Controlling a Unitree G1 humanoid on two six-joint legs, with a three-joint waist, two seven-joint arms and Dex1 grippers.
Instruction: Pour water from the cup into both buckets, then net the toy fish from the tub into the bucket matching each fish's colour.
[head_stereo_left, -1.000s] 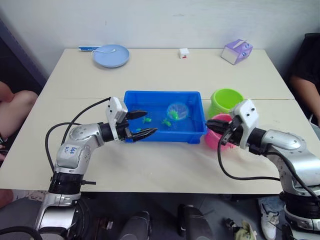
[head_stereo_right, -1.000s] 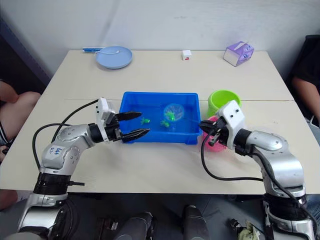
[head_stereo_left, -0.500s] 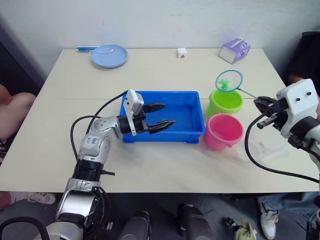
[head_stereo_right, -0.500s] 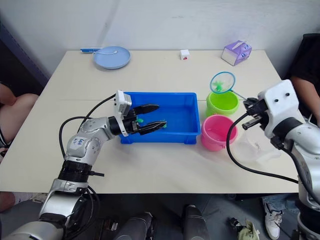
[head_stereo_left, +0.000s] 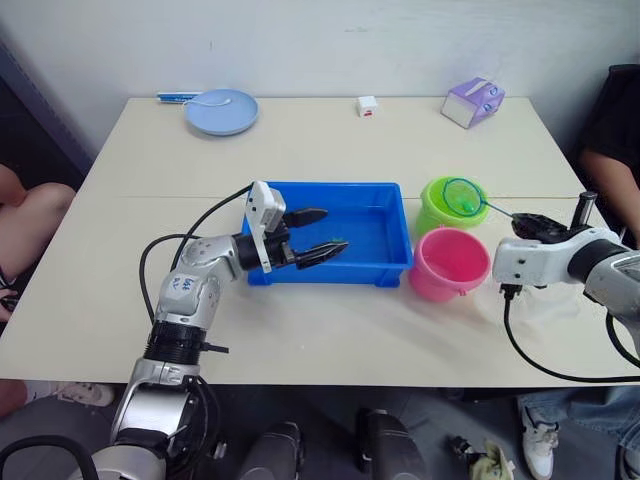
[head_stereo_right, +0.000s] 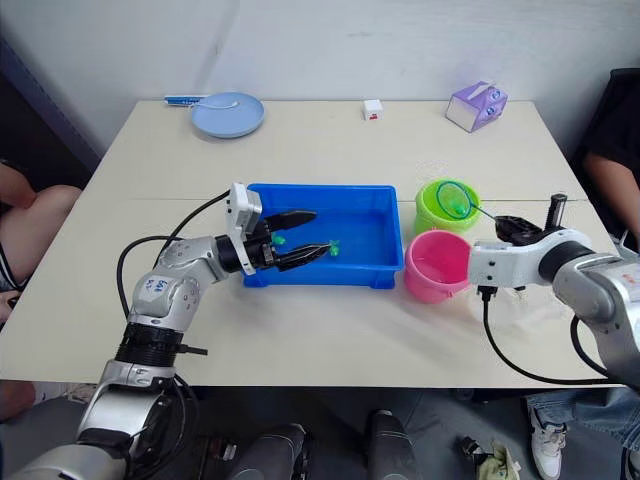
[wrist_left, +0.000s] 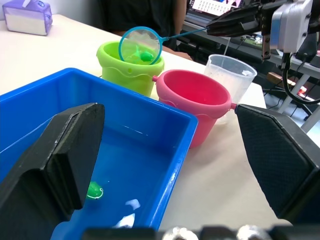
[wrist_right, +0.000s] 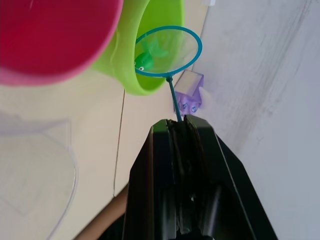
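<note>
Count on the surface (head_stereo_left: 330, 150): two buckets, green (head_stereo_left: 440, 205) and pink (head_stereo_left: 447, 263); one blue tub (head_stereo_left: 330, 275); one net (head_stereo_left: 462, 196); one clear cup (wrist_left: 230, 77); one plate (head_stereo_left: 221, 110); two grippers, left (head_stereo_left: 315, 232) and right (head_stereo_left: 530, 222).
</note>
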